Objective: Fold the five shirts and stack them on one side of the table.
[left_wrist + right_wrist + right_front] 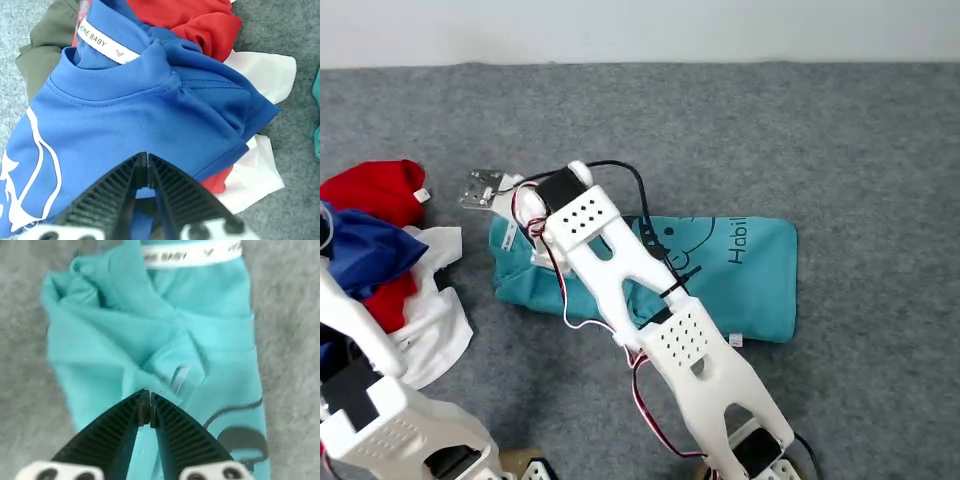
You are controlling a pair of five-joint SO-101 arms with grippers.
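Across the middle of the grey carpet-like counter point(840, 140) lies the long teal cotton shirt point(740, 275), folded into a narrow band with its printed front up. The white right arm point(650, 300) stretches diagonally over it. At the counter's left edge sits a loose heap: a blue mesh shirt point(150, 115) on top, over a crumpled red shirt point(200, 20), a white shirt point(260, 75) and an olive one point(45, 45). The right claw point(145, 400) is clenched, its tips down on a raised crease of the teal shirt near the collar end; whether cloth is pinched between them I cannot tell. The left claw point(148, 159) is also clenched, hanging right above the blue shirt's chest. A white neck label point(190, 254) crosses the teal collar.
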